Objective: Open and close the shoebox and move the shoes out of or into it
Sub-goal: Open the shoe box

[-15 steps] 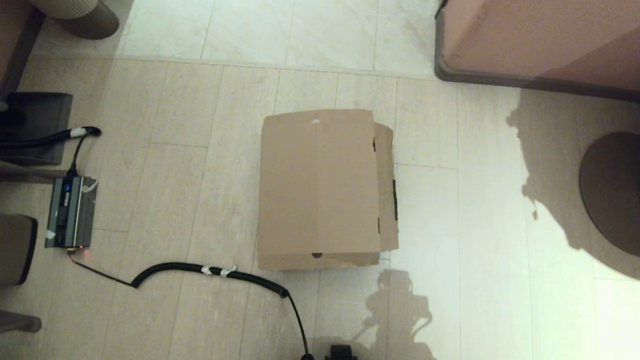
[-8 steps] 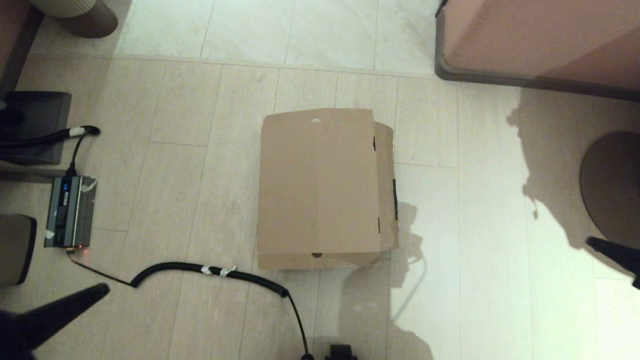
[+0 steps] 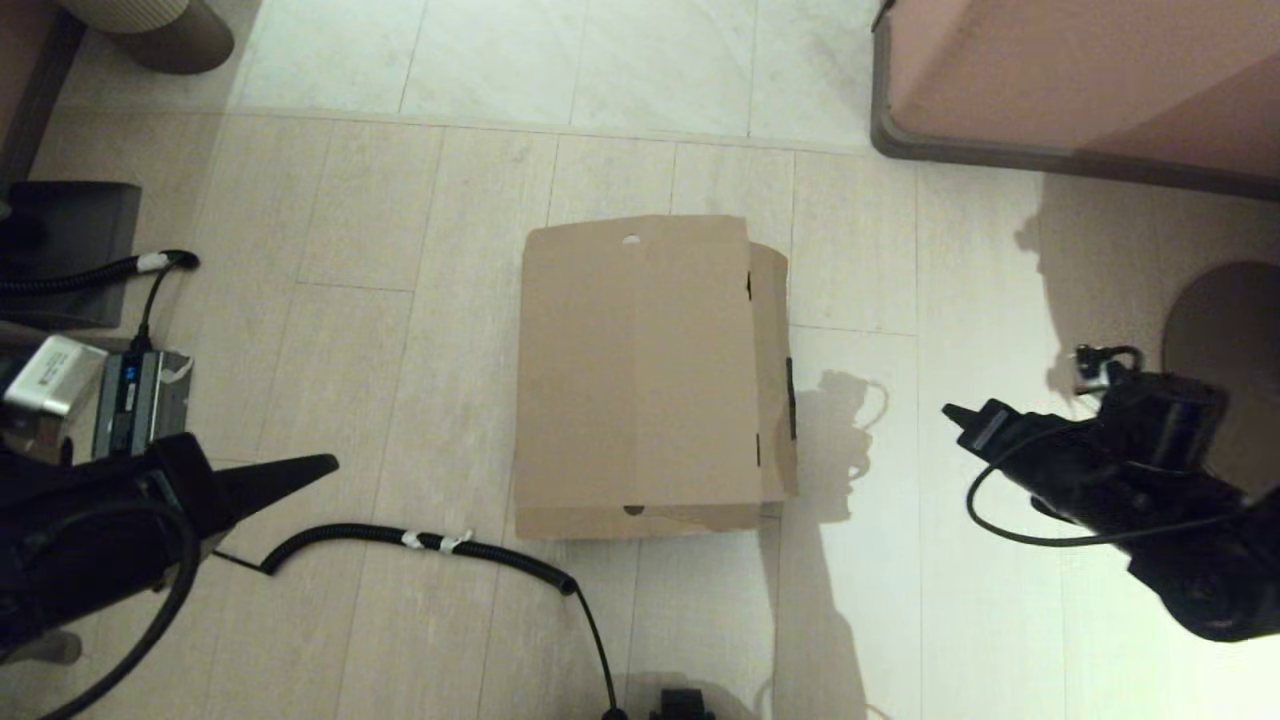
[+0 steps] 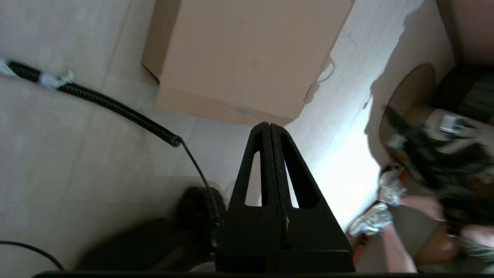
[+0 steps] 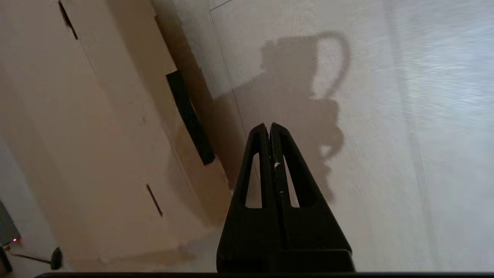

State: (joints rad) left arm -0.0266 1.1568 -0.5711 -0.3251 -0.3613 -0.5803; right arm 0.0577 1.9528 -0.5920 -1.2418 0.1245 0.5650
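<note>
Head view shows the shoebox point(image 3: 645, 375) lying shut on the pale tiled floor point(image 3: 400, 300), between the two claws and touched by neither. Its lid is folded down, with a strip of dark tape point(image 3: 790, 400) on the edge flap that faces the right claw.

The left claw point(image 3: 325, 465) hangs high over the floor, well apart from the shoebox, its tip aimed toward the box's near left corner. A black corrugated cable point(image 3: 420, 540) runs across the floor just beside and below this claw, curving on past the box's near edge. From the left wrist view, the left claw point(image 4: 269, 125) has its two fingers pressed flat together with nothing between them, and the shoebox point(image 4: 247, 54) sits ahead of the tip.

The right claw point(image 3: 950, 412) is on the other side, apart from the shoebox, its tip pointing toward the flap side with a strip of bare floor between. Its shadow falls on the floor just beside the box. From the right wrist view, the right claw point(image 5: 269, 126) is likewise closed on nothing, and the shoebox point(image 5: 96, 135) with its dark tape point(image 5: 190, 116) lies ahead and to one side of the tip.

No shoes show near the shoebox in any view.
</note>
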